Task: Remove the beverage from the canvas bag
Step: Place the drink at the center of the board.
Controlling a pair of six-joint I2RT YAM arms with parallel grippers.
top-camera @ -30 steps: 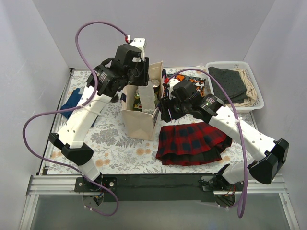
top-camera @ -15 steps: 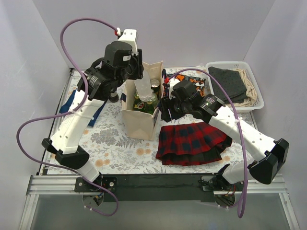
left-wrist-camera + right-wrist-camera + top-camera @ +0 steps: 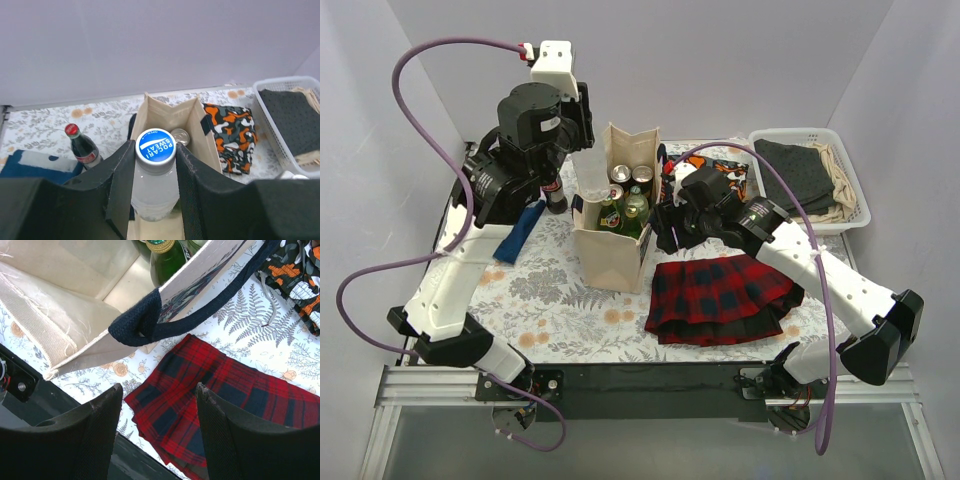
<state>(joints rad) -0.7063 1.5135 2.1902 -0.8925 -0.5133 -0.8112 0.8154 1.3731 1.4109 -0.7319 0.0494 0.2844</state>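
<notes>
My left gripper is shut on the neck of a clear beverage bottle with a blue Pocari Sweat cap. The bottle hangs upright over the left rim of the canvas bag, its base near the top edge. The cream bag with navy handles stands upright and holds green bottles and cans. My right gripper stands open beside the bag's right wall, just below its navy handle, holding nothing.
A cola bottle stands left of the bag by a blue cloth. A red plaid skirt lies under the right arm. An orange camo cloth and a white basket of clothes are at the back right.
The left arm has risen and swung left, lifting the clear bottle up from inside the bag to its rim. The right arm has not moved.
</notes>
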